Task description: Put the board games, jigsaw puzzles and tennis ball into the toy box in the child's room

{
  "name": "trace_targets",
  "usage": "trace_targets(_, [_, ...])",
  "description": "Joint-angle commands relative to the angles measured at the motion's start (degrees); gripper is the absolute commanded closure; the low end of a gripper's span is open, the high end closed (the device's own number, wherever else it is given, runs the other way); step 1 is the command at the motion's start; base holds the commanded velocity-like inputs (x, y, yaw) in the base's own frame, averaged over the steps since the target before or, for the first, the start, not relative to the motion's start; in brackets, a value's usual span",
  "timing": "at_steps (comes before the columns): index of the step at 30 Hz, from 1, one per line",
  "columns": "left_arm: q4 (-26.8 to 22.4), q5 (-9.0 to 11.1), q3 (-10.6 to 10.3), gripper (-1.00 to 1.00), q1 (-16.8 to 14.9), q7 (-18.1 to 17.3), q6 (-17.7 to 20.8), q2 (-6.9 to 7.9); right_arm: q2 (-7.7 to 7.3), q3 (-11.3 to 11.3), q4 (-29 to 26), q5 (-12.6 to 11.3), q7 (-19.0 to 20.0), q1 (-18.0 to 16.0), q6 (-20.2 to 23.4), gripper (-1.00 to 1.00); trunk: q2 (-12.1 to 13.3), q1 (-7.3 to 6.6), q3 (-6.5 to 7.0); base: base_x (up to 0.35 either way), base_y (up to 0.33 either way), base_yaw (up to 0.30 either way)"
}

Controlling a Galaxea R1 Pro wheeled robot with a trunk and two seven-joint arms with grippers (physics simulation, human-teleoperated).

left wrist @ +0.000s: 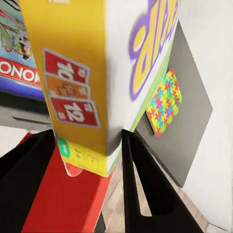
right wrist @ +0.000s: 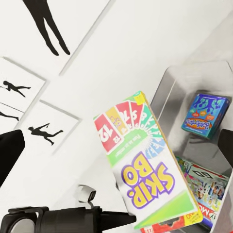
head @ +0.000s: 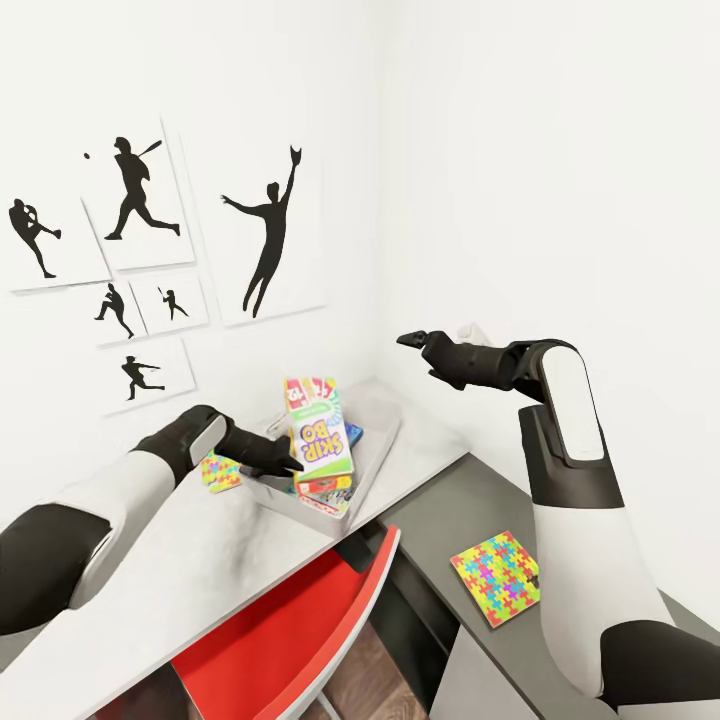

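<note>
My left gripper [head: 295, 462] is shut on a yellow-green-red Skip-Bo board game [head: 318, 432], held upright over the near end of the grey toy box [head: 385, 425] on the table [head: 190, 570]. The black fingers [left wrist: 138, 179] clamp the box's lower edge [left wrist: 82, 97]. In the toy box lie a red-banded Monopoly game [right wrist: 208, 191] and a small blue box [right wrist: 206, 114]. One jigsaw puzzle [head: 220, 472] lies by my left wrist, another [head: 497, 577] on the dark lower section. My right gripper [head: 408, 340] hovers open and empty, high above the toy box. The tennis ball and bed are out of view.
A red chair [head: 290, 640] is tucked under the pale desk's front edge. White walls meet in the corner right behind the toy box, with baseball silhouette posters [head: 265, 235] on the left wall. My right arm [head: 565, 440] rises over the dark section.
</note>
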Motion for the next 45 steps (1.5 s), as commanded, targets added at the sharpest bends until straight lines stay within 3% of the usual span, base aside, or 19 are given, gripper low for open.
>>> trace_targets(1, [0.02, -0.22, -0.16, 1.0, -0.34, -0.61, 0.17, 0.05, 0.02, -0.02, -0.05, -0.52, -0.6, -0.07, 0.1, -1.0, -0.13, 0.04, -0.14, 0.0, 0.0, 0.0])
trace_targets(7, [0.18, 0.31, 0.56, 1.0, -2.41, -1.02, 0.41, 0.06, 0.1, -0.02, -0.13, -0.55, -0.6, -0.07, 0.07, -1.0, -0.13, 0.04, -0.14, 0.0, 0.0, 0.0])
trace_targets(11, [0.2, 0.39, 1.77, 1.0, -2.69, -1.07, 0.41, -0.04, 0.11, -0.02, -0.14, -0.58, -0.6, -0.07, 0.06, -1.0, -0.13, 0.04, -0.14, 0.0, 0.0, 0.0])
trace_targets(18, [0.2, 0.66, 2.07, 1.0, -2.75, -1.43, 0.41, 0.24, 0.11, -0.02, -0.11, -0.59, -0.6, -0.06, 0.06, -1.0, -0.13, 0.04, -0.14, 0.0, 0.0, 0.0])
trace_targets(24, [2.81, 1.13, 2.38, 1.0, -2.75, -6.11, 0.41, 0.38, 0.34, -0.02, -0.06, -0.49, -0.6, -0.06, 0.06, -1.0, -0.13, 0.04, -0.14, 0.0, 0.0, 0.0])
trace_targets(28, [4.4, 1.27, 2.81, 1.0, -2.75, -7.29, 0.41, 0.4, 0.48, 0.03, -0.07, -0.5, -0.6, -0.06, 0.06, -1.0, -0.13, 0.04, -0.14, 0.0, 0.0, 0.0])
trace_targets(45, [5.12, 1.02, 3.18, 1.0, -2.75, -6.82, 0.39, 0.32, 1.11, 0.79, -0.1, -0.29, -0.6, 0.0, 0.06, -1.0, -0.13, 0.04, -0.14, 0.0, 0.0, 0.0])
